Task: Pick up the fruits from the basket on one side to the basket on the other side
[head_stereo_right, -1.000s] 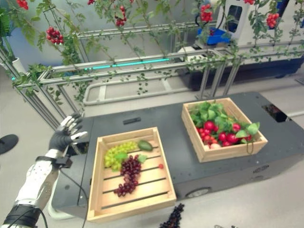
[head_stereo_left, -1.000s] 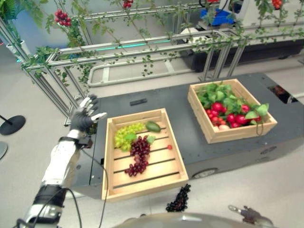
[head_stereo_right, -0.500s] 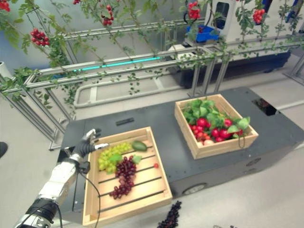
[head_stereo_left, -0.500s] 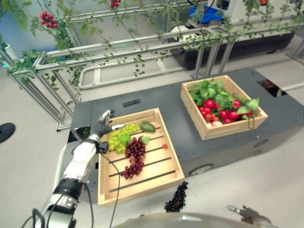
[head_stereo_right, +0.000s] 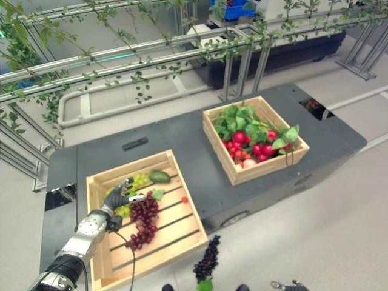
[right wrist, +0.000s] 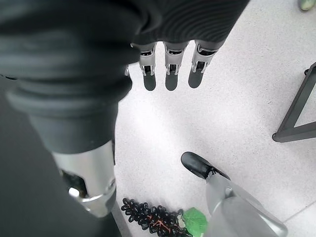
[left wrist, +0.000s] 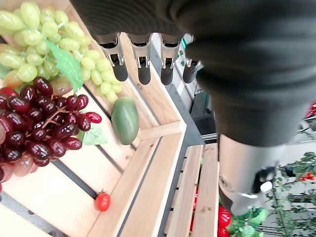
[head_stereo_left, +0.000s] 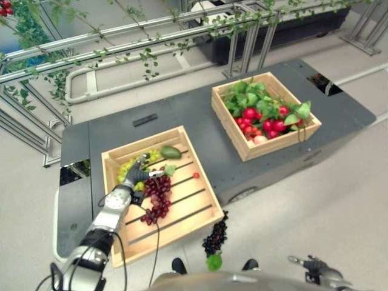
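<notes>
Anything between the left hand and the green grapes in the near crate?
Nothing visible. The left hand hovers open over the green grapes in the near crate, fingers straight above the bunch with clear air between. The purple grapes and a green leaf lie beside it, not in the path.

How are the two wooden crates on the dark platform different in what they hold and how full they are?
The near crate holds few things: green grapes, dark red grapes, a green avocado-like fruit and a small red tomato, with bare slats showing. The far crate is heaped with red fruits and green leaves that hide its bottom. The left hand hovers, open, over the near crate; nothing is over the far crate. Both are light wooden and rectangular.
</notes>
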